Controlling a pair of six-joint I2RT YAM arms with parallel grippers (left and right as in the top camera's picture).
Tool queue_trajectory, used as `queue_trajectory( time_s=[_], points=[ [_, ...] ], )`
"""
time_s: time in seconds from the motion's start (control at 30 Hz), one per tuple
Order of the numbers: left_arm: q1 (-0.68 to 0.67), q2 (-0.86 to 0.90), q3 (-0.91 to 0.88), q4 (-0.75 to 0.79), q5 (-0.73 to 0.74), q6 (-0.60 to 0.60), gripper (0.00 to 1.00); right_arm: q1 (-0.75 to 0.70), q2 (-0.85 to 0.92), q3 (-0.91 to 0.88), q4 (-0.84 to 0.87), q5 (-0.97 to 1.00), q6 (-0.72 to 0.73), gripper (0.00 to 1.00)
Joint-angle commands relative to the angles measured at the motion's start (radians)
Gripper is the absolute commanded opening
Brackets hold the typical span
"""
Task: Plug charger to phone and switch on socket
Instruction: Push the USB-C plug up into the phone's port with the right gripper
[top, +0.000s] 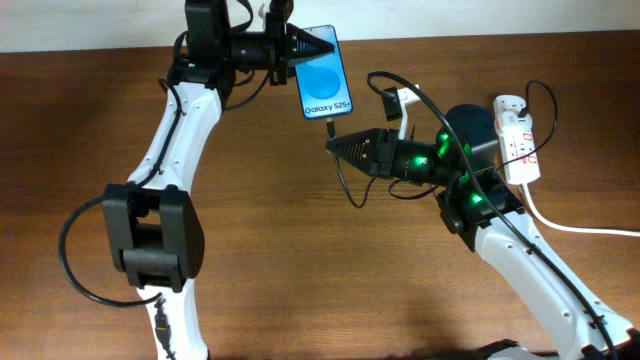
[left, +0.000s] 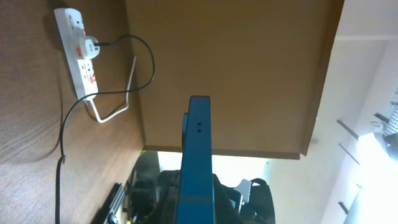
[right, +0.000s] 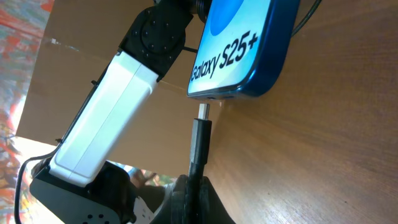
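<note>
The brown wooden table (top: 300, 280) fills the overhead view. In the left wrist view its far edge meets a tall brown panel. The socket (top: 518, 140) lies near the table's right edge, with its thick white lead (top: 580, 228) trailing off to the right. One outlet holds a white plug (left: 89, 46) with a black cable running from it. The red switch marks are too small to tell whether they are on or off. Wood shows between the two arms. The left gripper (top: 318, 45) is clamped on the top end of the phone (top: 324, 72), near the table's back, its screen lit blue. The right gripper (right: 194, 198) pinches the charger (right: 200, 140). Its metal tip (right: 203, 111) sits just under the phone's bottom edge, seemingly not yet seated.
</note>
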Motion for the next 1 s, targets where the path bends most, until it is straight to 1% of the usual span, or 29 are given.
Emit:
queue_trajectory(
  time_s=[0.0,0.17,0.43,0.97],
  points=[
    [0.007,-0.031,0.009,0.003,0.008,-0.015,0.00,-0.006,0.003,0.000,0.006,-0.001,0.001,0.04],
    [0.007,-0.031,0.009,0.003,0.008,-0.037,0.00,-0.006,0.003,0.000,0.006,0.005,0.001,0.04],
    [0.005,-0.031,0.009,0.006,0.021,-0.036,0.00,-0.006,0.003,0.000,0.007,0.007,0.001,0.04],
    [0.005,-0.031,0.009,0.006,0.046,0.017,0.00,-0.007,0.003,0.000,0.008,0.021,0.001,0.04]
  ],
)
